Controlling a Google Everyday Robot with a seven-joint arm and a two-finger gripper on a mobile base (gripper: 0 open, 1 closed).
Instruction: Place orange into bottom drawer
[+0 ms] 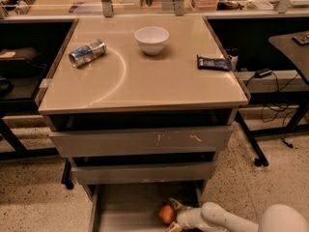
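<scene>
The orange [166, 214] sits low in the open bottom drawer [126, 209], near its right side, at the bottom of the camera view. My gripper [170, 215], on a white arm coming in from the lower right, has its fingers on either side of the orange and is open. The fruit rests on the drawer floor. The two upper drawers [140, 141] are closed.
On the cabinet's beige top stand a white bowl [151, 39], a crushed can [87, 52] lying on its side and a dark snack packet [214, 63]. Black desks flank the cabinet, with cables and a desk leg on the right. The floor is speckled.
</scene>
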